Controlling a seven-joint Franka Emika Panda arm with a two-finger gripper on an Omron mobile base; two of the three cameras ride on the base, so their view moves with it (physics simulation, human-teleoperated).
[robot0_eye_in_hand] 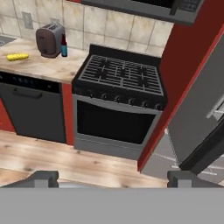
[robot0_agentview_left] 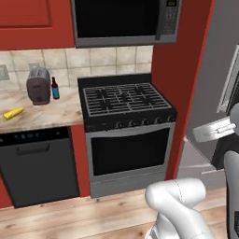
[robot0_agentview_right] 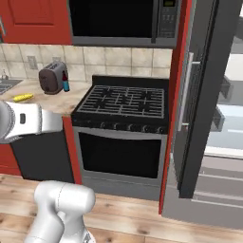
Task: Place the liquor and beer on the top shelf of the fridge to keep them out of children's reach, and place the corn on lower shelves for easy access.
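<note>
The beer (robot0_agentview_left: 55, 88) is a dark bottle with a blue label. It stands upright on the wooden counter beside a toaster, also seen as the beer (robot0_agentview_right: 65, 84) and the beer (robot0_eye_in_hand: 64, 46). The yellow corn (robot0_agentview_left: 13, 113) lies on the same counter further left, again the corn (robot0_agentview_right: 23, 98) and the corn (robot0_eye_in_hand: 17, 57). The fridge (robot0_agentview_right: 199, 99) stands at the right with its dark grey door swung open, and pale shelves (robot0_agentview_right: 231, 113) show inside. My gripper (robot0_eye_in_hand: 113, 179) is open and holds nothing, well back from the counter above the floor. The liquor is out of view.
A grey toaster (robot0_agentview_left: 38, 86) stands next to the beer. A black gas stove with oven (robot0_agentview_left: 126, 121) sits between counter and fridge, a microwave (robot0_agentview_left: 123, 21) above it, a dark dishwasher (robot0_agentview_left: 39, 163) under the counter. A red panel (robot0_agentview_right: 173, 95) borders the fridge door.
</note>
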